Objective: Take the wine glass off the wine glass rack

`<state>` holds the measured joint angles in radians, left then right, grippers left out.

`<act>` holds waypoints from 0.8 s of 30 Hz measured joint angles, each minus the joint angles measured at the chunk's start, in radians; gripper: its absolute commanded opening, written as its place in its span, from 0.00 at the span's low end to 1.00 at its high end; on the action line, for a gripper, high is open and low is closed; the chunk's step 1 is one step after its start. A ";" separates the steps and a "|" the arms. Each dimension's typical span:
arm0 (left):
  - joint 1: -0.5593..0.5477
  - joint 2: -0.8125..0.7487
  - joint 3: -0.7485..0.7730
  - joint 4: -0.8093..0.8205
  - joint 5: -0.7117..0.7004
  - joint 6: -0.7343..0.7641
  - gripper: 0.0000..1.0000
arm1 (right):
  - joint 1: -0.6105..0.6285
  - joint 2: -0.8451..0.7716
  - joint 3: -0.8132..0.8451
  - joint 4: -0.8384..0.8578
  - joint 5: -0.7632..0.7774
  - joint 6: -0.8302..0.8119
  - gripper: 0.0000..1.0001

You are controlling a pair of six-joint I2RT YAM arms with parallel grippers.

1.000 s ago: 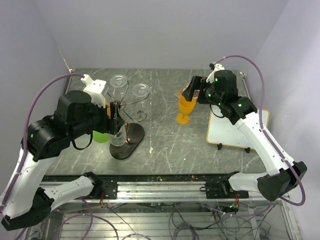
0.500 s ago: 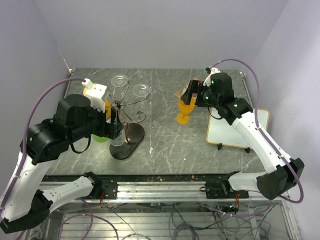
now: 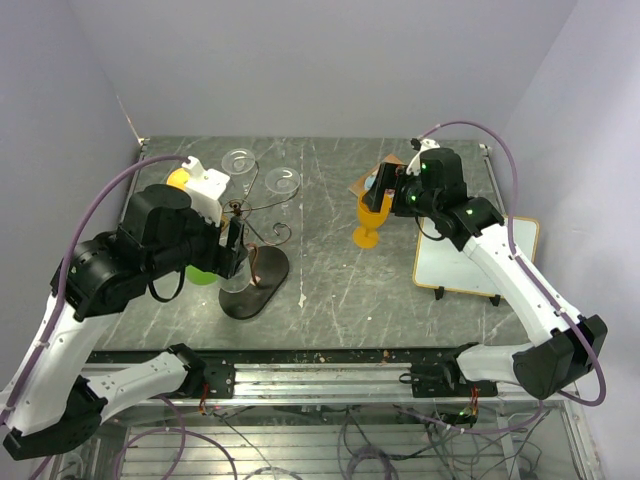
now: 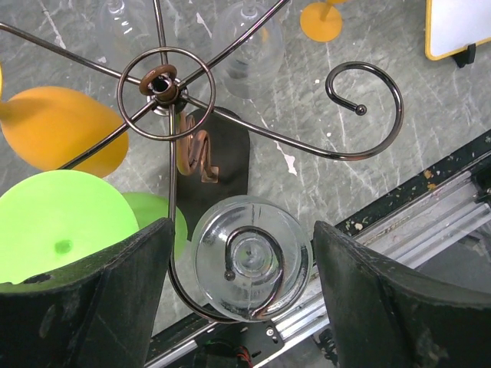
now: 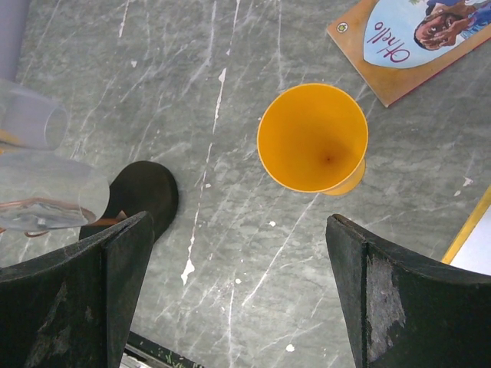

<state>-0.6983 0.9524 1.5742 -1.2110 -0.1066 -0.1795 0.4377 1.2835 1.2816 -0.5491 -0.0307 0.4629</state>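
**Left gripper poised over hanging glass.** The left gripper [image 4: 242,245] hung directly above a clear wine glass [image 4: 249,268] on the wine glass rack [image 4: 157,80]. Its two matte black fingers [image 4: 92,299] were spread wide, one on either side of the glass's round foot and touching neither edge. The glass was not yet lifted. It sat in the spiral end of one thin copper-brown wire arm, and from above its transparent foot and bowl read as concentric rings.

Ahead of the fingers, the wire arms radiated from a small ring hub on the central post. One arm ended in a bare open scroll [image 4: 368,107] tipped with a tiny ball, ahead of the right finger. Under the hub lay the rack's dark oval base [image 4: 230,153] on the grey, white-veined stone-look table [image 4: 430,153]. A glossy lime-green cup [image 4: 61,230] sat just beside the left finger, with an orange cup [image 4: 61,138] beyond it. Two more clear glasses [image 4: 245,54] hung at the rack's far side.

The right gripper [image 5: 238,224] hovered with its jaws fully apart and holding nothing, above a smooth orange goblet [image 5: 312,136] standing upright on the table. The goblet's circular mouth lay ahead of the gap between the scuffed black fingers [image 5: 406,307], nearer the right one. A book [image 5: 406,38] with an illustrated cover lay flat beyond the goblet. A white board [image 3: 470,262] with a yellow rim rested beside the right arm.
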 measured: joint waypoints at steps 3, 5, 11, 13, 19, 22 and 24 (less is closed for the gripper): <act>0.000 0.007 0.005 -0.005 0.002 0.022 0.84 | 0.000 0.000 0.000 0.000 0.001 -0.001 0.94; 0.000 0.012 0.009 -0.008 0.002 0.034 0.83 | 0.000 0.000 0.000 -0.001 0.003 -0.001 0.94; 0.000 0.011 0.009 -0.010 0.009 0.061 0.85 | -0.005 0.000 -0.010 -0.002 0.007 -0.002 0.94; 0.000 0.010 0.009 -0.013 0.011 0.070 0.85 | -0.006 0.000 -0.012 -0.002 0.008 -0.002 0.94; 0.000 -0.004 0.009 -0.017 0.029 0.104 0.90 | -0.007 -0.013 -0.015 -0.002 0.008 -0.003 0.94; 0.000 -0.008 0.009 -0.018 0.049 0.121 0.89 | -0.007 -0.023 -0.016 -0.002 0.008 -0.003 0.94; 0.000 -0.013 0.009 -0.018 0.067 0.126 0.88 | -0.007 -0.029 -0.018 -0.001 0.008 -0.003 0.94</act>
<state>-0.6983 0.9398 1.5829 -1.2289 -0.0395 -0.0532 0.4305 1.2541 1.2633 -0.5499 -0.0227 0.4599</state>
